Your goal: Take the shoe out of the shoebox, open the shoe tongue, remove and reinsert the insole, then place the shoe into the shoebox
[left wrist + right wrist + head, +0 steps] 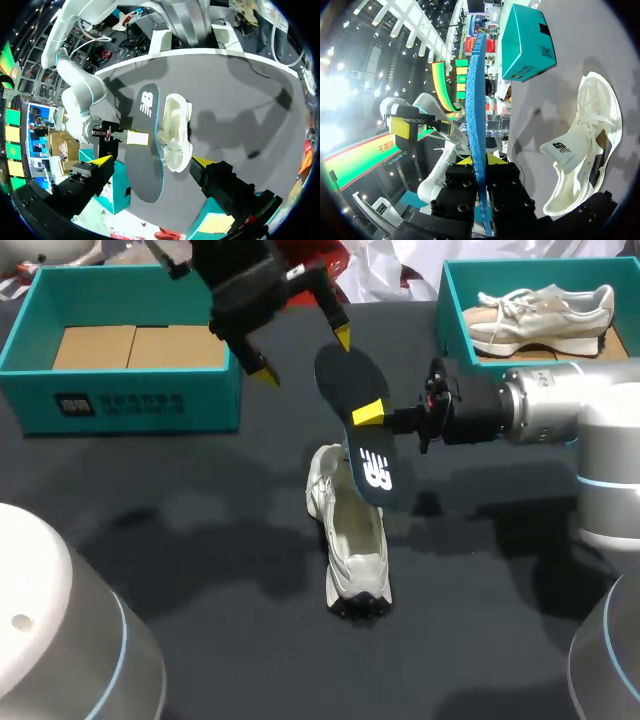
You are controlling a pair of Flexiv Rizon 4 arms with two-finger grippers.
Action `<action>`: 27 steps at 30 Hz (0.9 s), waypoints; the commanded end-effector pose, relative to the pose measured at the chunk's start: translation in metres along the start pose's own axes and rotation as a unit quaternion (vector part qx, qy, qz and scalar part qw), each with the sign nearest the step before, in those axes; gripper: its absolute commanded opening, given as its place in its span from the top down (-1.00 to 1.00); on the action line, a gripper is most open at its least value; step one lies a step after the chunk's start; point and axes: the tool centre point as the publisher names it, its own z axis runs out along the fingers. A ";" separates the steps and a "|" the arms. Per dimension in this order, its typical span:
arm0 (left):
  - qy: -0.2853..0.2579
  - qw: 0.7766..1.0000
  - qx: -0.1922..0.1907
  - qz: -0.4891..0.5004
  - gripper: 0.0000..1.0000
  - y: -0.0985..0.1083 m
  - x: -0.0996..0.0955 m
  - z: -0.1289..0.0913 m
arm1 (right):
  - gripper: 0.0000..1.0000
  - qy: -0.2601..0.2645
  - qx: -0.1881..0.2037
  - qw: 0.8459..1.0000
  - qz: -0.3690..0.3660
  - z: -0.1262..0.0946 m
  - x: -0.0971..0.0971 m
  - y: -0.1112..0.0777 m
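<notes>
Fingers (367, 412) of the right gripper (480, 161) pinch the insole (374, 468) above the shoe (352, 545). Left gripper (303, 356), fingers spread, hovers beyond the shoe. Reinsertion probably follows: the insole's tip must enter the shoe's mouth.

Insole (352, 375) dark, maybe navy; blue underside; shoe (352, 550) cream.

Matt dark top, rough blue underside on insole (362, 445); cream cloth shoe (352, 540); matt dark table (200, 530) cover
</notes>
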 end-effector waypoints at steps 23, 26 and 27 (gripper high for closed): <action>-0.385 0.922 -0.027 0.022 -1.00 0.004 0.021 0.012 | 1.00 0.000 -0.001 1.000 0.000 0.001 0.000 -0.001; -0.404 0.914 -0.039 0.030 -1.00 0.003 0.024 0.017 | 1.00 0.000 -0.001 1.000 0.000 0.001 0.000 -0.001; -0.410 0.911 -0.033 0.035 -1.00 0.003 0.025 0.020 | 1.00 0.000 -0.001 1.000 0.000 0.001 0.000 -0.001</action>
